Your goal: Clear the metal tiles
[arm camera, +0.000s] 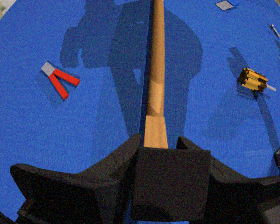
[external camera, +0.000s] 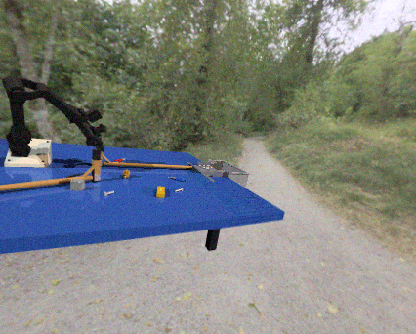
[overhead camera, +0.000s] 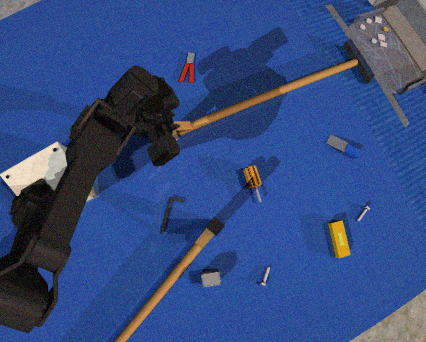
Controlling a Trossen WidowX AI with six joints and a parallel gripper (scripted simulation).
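Note:
My gripper (overhead camera: pixel 178 129) (external camera: pixel 99 147) (arm camera: pixel 159 141) is shut on the upright grip of the long scraper (overhead camera: pixel 280 91) (external camera: pixel 146 166) (arm camera: pixel 157 75). Its wooden handle runs towards the plate. Its dark head (overhead camera: pixel 358 62) is by the near edge of the steel plate (overhead camera: pixel 395 62) (external camera: pixel 207 171), on the table side of the edge strip; whether it touches the table is not clear. Several small pale tiles (overhead camera: pixel 381 37) and one orange tile (overhead camera: pixel 386 29) lie on the plate. The catch box (overhead camera: pixel 416 17) (external camera: pixel 238 176) is beyond it; its inside is mostly hidden. The wrist view does not show the head.
A second wooden-handled tool (overhead camera: pixel 165 287) (external camera: pixel 39 184) lies nearer the front. Red pliers (overhead camera: pixel 185 70) (arm camera: pixel 60 80), an orange-handled tool (overhead camera: pixel 252 177) (arm camera: pixel 253 80), a hex key (overhead camera: pixel 168 215), a grey block (overhead camera: pixel 211 278), a yellow box (overhead camera: pixel 339 239), a blue-grey item (overhead camera: pixel 342 145) and two screws are around.

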